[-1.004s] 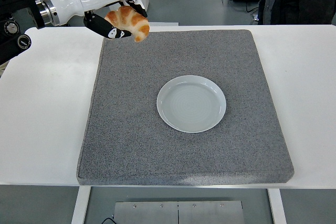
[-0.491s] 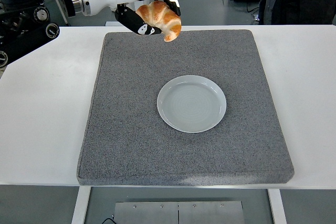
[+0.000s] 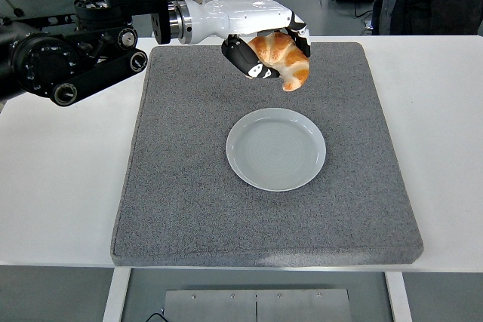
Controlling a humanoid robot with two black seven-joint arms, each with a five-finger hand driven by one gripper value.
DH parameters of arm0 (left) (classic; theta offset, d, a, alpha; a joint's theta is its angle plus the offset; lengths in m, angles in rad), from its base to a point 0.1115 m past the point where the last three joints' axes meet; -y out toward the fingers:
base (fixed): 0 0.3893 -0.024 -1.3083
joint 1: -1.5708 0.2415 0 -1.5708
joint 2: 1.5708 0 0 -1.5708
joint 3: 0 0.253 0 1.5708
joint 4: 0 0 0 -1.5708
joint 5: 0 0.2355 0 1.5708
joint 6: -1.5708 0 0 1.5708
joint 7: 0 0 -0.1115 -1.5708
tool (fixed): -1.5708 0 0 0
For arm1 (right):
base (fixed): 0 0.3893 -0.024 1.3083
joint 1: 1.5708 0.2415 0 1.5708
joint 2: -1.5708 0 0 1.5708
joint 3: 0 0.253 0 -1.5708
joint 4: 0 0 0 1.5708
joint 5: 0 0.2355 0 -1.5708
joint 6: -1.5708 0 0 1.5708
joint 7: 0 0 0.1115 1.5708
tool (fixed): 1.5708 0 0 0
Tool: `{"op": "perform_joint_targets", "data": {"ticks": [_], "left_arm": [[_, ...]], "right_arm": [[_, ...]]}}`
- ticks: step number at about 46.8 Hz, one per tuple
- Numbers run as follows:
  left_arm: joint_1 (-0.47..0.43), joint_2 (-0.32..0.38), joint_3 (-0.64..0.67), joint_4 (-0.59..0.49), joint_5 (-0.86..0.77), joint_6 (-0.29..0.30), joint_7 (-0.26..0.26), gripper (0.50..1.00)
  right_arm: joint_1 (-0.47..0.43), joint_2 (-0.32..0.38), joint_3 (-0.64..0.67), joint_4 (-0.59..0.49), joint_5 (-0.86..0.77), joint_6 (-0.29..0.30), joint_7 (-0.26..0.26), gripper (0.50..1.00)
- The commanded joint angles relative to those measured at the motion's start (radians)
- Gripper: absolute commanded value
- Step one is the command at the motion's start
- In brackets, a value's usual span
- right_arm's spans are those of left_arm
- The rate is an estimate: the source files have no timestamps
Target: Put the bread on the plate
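step: carrying the bread toward the plate
left robot hand: fingers wrapped round the bread, held above the grey mat, short of the plate's far rim
next: bring it over the plate; lower; let go

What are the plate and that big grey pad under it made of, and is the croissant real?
The plate looks like glazed ceramic or smooth plastic: pale, glossy, with soft reflections. The pad seems to be speckled grey foam or felt, matte with a thick, soft-looking edge. The croissant in the left hand has a shiny golden-brown crust; whether it is baked or a plastic replica cannot be told from here.
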Motion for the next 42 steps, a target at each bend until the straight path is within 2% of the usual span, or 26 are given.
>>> {"op": "perform_joint_targets", "data": {"ticks": [1,5,25,42], "left_arm": [[0.009,-0.02,0.012,0.014,0.0,0.001,0.0,0.5],[0.012,-0.031,0.025,0.02,-0.002,0.004,0.0,0.5],[0.05,-0.179,0.084,0.116,0.0,0.027,0.0,0.5],[0.119,-0.218,0.13,0.176,0.024,0.043,-0.003,0.5]], "right_arm": [[0.0,0.0,0.0,0.0,0.0,0.0,0.0,1.0],[0.0,0.0,0.0,0.0,0.0,0.0,0.0,1.0],[0.0,0.0,0.0,0.0,0.0,0.0,0.0,1.0],[0.0,0.0,0.0,0.0,0.0,0.0,0.0,1.0]]}}
